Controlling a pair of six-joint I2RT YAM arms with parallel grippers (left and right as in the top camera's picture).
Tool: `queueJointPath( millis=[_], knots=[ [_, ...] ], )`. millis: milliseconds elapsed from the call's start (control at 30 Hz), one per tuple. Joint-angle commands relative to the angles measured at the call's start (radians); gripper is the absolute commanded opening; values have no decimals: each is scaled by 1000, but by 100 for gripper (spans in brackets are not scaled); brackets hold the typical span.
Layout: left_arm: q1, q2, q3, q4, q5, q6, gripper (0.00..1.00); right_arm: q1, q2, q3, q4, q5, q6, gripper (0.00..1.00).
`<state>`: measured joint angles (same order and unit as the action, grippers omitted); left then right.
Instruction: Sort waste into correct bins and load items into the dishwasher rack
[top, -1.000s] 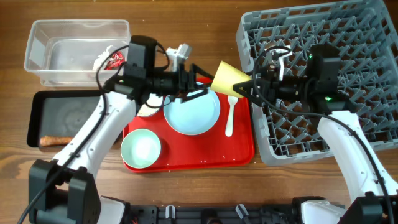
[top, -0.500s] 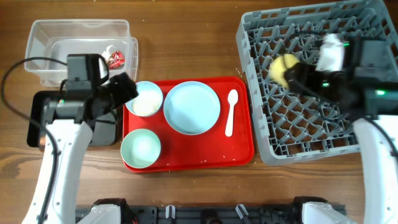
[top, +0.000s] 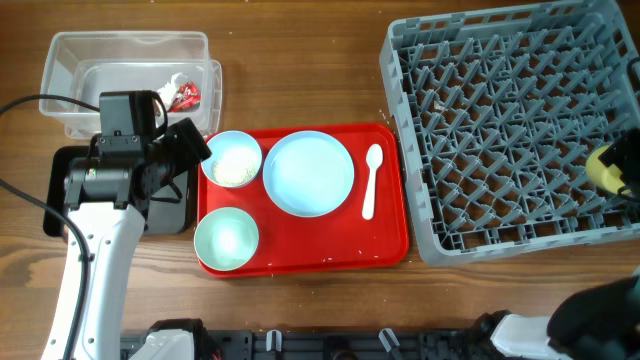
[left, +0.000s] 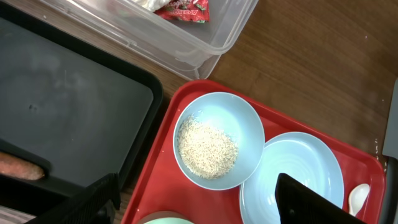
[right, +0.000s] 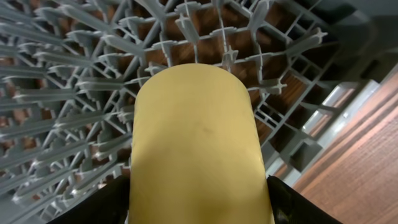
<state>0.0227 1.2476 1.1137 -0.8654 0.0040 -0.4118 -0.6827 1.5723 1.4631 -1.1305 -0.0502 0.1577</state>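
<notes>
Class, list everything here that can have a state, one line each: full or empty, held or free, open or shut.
clear tub, holds the wrapper
black tray, holds the brown scrap
light blue bowl, holds rice crumbs
mint bowl, empty
plate, empty
spoon, lying free on the red tray
yellow cup, gripped by the right claw over the rack
left claw, open, empty
</notes>
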Motion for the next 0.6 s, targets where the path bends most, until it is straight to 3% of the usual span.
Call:
queueJointPath(
  millis=[0,33,100,167,433,567],
  knots=[
    [6,-11,5,-5,-17,15,80,0,84,19,22,9,23,47],
    [6,-11,5,-7,-16,15,80,0,108,19,27,-3,26,52],
    [6,-11,5,-7,-17,15,80,0,142,19,36,-10,26,82],
    [6,-11,5,-8,-17,15,80,0,150,19,63,-10,26,99],
    [6,-11,5,-8,-17,16,81,20,27,55,96,-326,-41,99],
    [6,-11,5,-8,-17,15,82,163,-120,55,97,-407,-141,96]
  ],
)
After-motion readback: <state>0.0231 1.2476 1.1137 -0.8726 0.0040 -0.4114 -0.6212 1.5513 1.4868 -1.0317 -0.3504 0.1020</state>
